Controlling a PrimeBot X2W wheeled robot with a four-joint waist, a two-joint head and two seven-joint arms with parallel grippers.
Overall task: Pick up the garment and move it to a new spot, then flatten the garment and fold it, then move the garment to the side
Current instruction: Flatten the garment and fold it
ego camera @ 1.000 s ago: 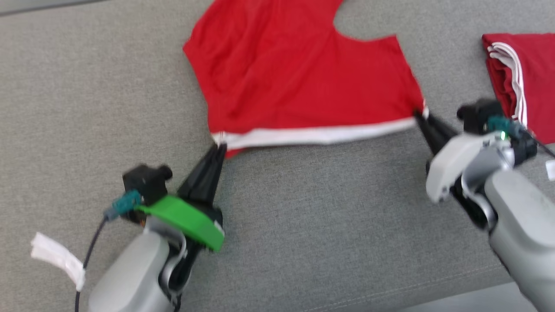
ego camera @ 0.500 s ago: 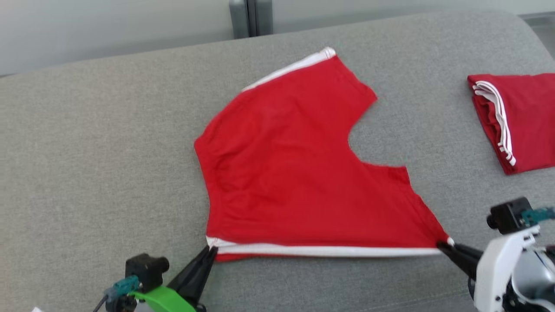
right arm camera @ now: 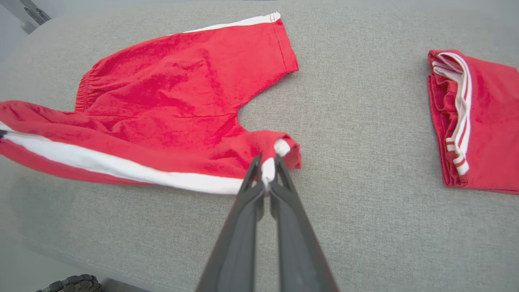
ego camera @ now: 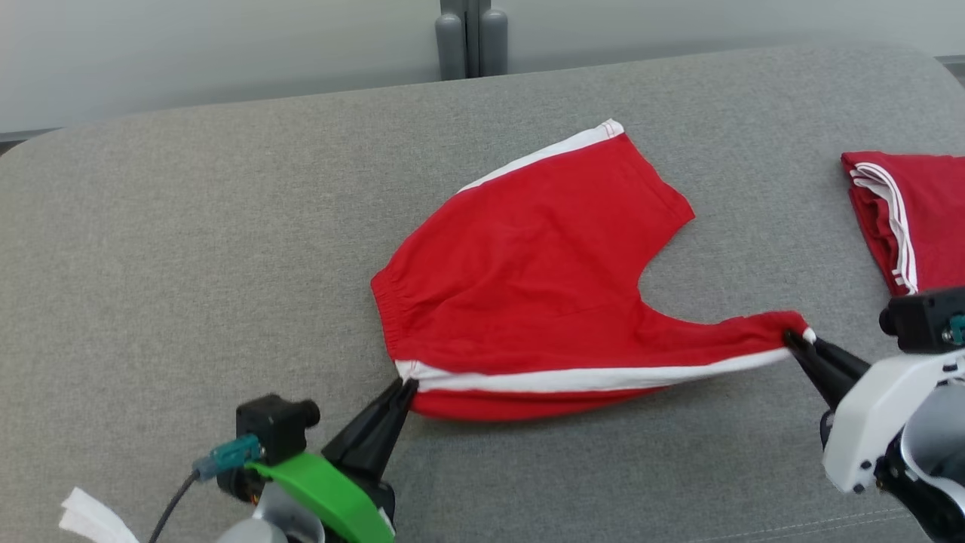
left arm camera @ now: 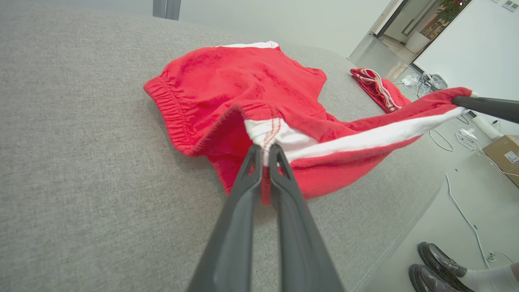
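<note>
Red shorts (ego camera: 528, 279) with a white side stripe lie on the grey cushion (ego camera: 188, 249), their near edge lifted off it. My left gripper (ego camera: 403, 386) is shut on the waistband corner at the stripe's left end, and the left wrist view shows that gripper (left arm camera: 264, 148) pinching the white patch of the shorts (left arm camera: 227, 81). My right gripper (ego camera: 793, 338) is shut on the leg-hem corner at the stripe's right end; the same gripper (right arm camera: 265, 162) clamps the hem of the shorts (right arm camera: 170, 93) in the right wrist view. The stripe hangs stretched between both grippers.
A second pair of red shorts (ego camera: 912, 219), folded, lies at the cushion's right side; that folded pair (right arm camera: 474, 117) is also in the right wrist view. Beyond the far edge stands a grey post (ego camera: 471, 38). A person's shoes (left arm camera: 436, 263) and cables (left arm camera: 462, 207) are on the floor.
The head camera has tilted up, shifting the whole picture. Both grippers have raised the striped near edge off the cushion, and the right leg has bunched toward the right gripper.
</note>
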